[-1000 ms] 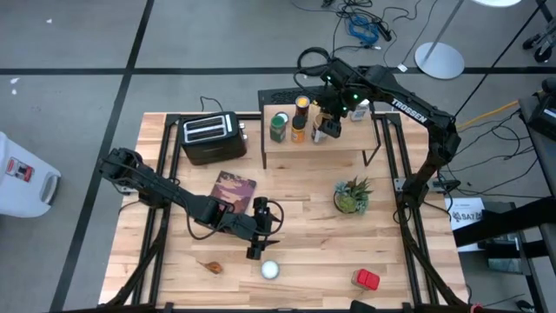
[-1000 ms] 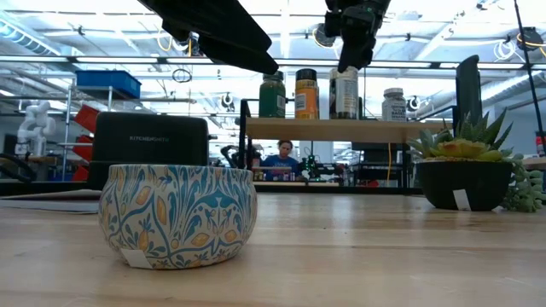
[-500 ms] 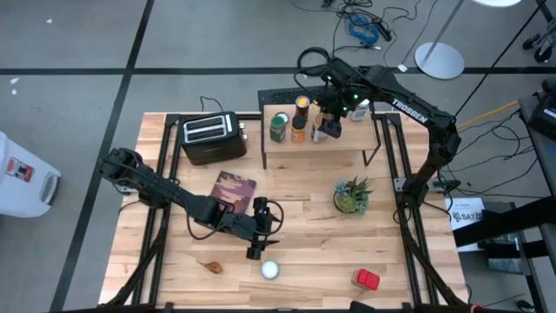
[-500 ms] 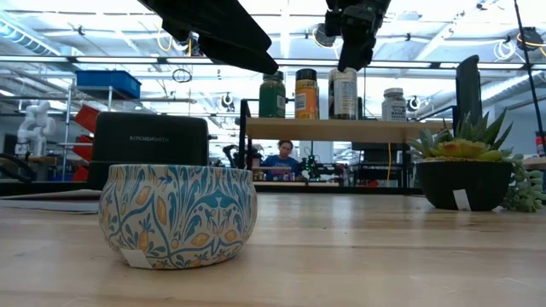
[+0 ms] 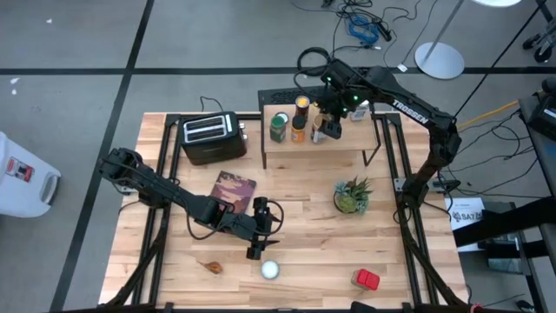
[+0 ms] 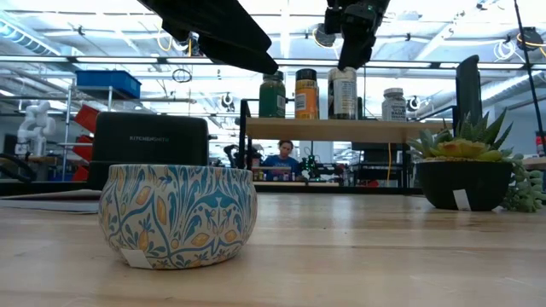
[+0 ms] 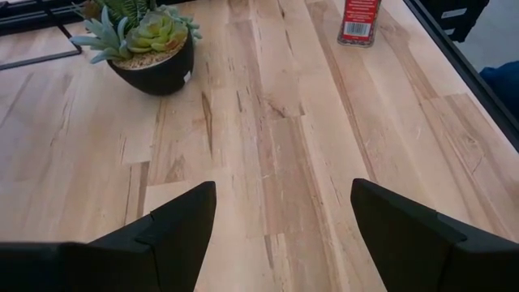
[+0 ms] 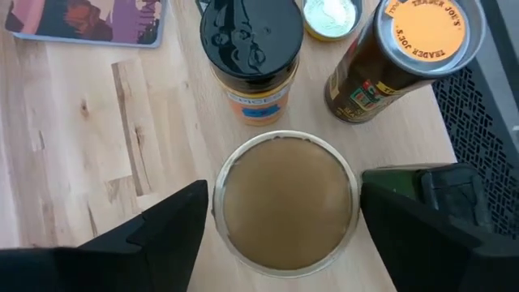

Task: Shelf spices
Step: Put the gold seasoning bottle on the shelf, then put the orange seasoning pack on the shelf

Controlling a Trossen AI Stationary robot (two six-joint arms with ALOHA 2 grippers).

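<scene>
On the wooden table (image 5: 304,226), both pincers gape: left (image 5: 253,253) low, right (image 5: 328,127) over shelf (image 5: 317,146).

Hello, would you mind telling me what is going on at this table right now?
The robot is shelving spices. The right gripper hangs open over a tan-topped jar standing on the shelf beside other jars. The left gripper, also open, waits low over the table near a white-topped tin; a red tin also remains unshelved.

In the left wrist view, a red-labelled spice container (image 7: 359,22) is cut off by the frame edge, its top unseen. In the low view, the patterned tin (image 6: 178,214) hides part of the black toaster (image 6: 150,140), and a distant seated person (image 6: 283,159) is too small to make out.
</scene>
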